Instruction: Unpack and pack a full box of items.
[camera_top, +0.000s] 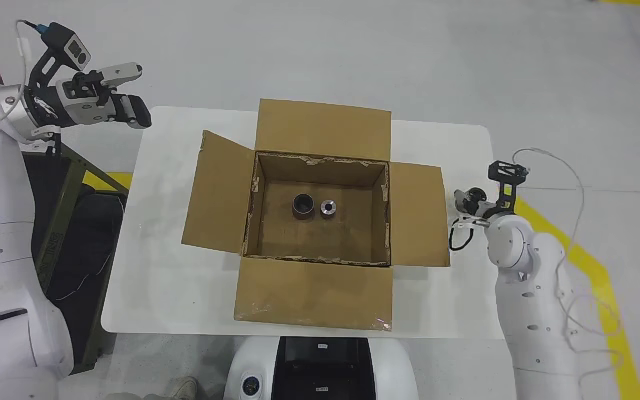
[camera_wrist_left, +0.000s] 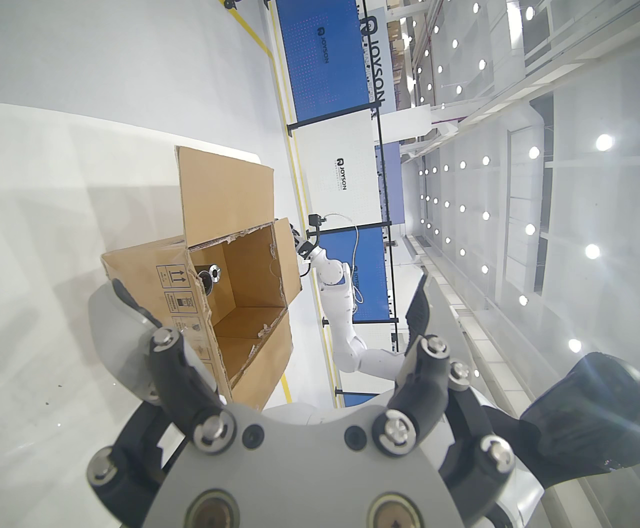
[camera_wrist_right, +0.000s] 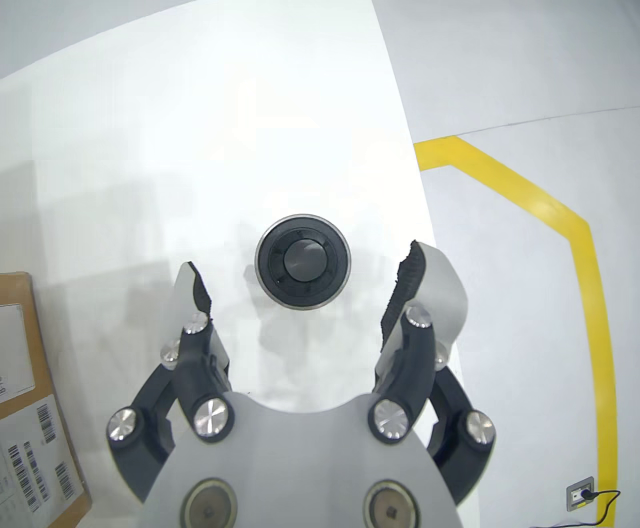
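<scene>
With the right hand (camera_wrist_right: 303, 265) spread wide over the round part (camera_wrist_right: 302, 260) on the table (camera_wrist_right: 150, 125) near the box (camera_top: 315, 290), the part could be nudged toward the table's edge if 1 finger is landed first.

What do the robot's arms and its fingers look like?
Arms are white and rounded. The left gripper and right gripper each have a silver plate, black links, shiny screws, and white fingers with black pads. A thin white cable loops off the right arm.
</scene>
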